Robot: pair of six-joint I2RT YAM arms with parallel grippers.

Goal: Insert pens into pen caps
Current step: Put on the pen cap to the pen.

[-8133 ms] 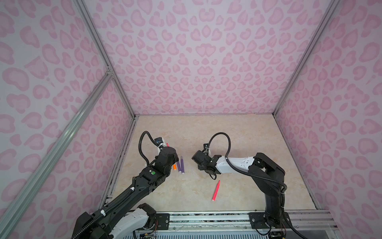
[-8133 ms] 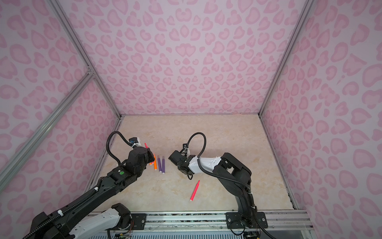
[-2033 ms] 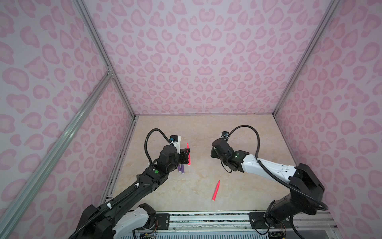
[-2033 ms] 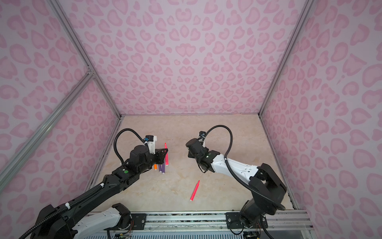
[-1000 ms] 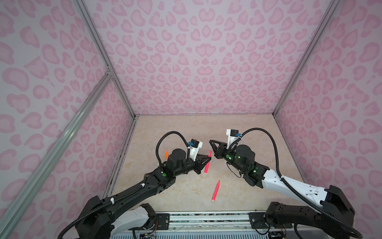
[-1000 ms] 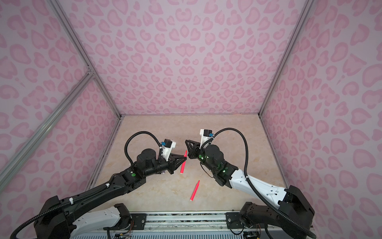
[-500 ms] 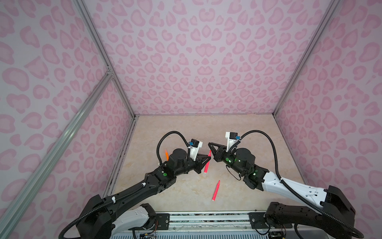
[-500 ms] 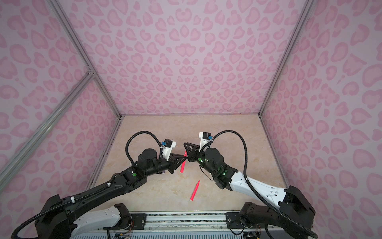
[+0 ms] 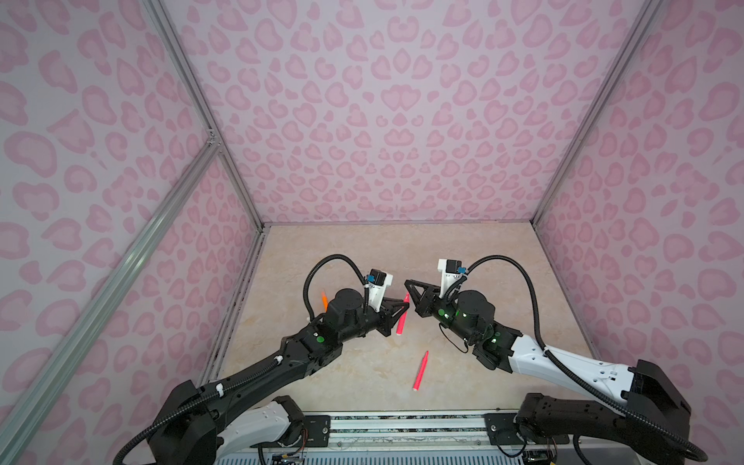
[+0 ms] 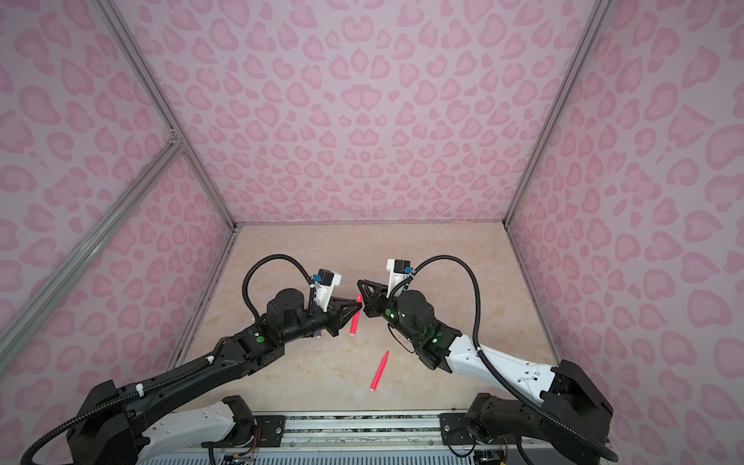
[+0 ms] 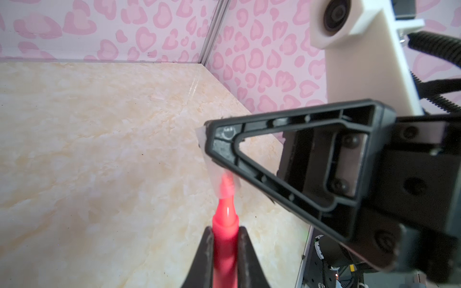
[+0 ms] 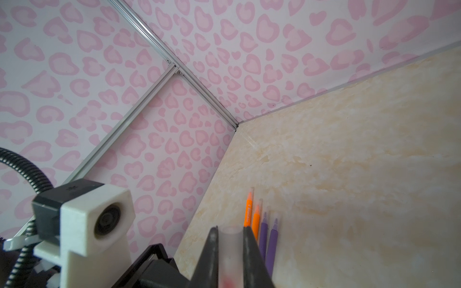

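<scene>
Pinching the light, slick-looking pen (image 11: 225, 215) near its tip, your left hand (image 11: 225, 230) is pointing it at one o'clock into the cap (image 12: 230, 240) clamped in your right hand (image 12: 230, 230).

Left wrist view: held pink pen (image 11: 225, 246) barrel cut off at view's edge, tip blurred inside clear cap (image 11: 220, 183). Beyond held pink pen, orange pen (image 9: 323, 298) mostly hidden behind left arm (image 9: 282, 366). Cap indiscernible in both top views.
</scene>
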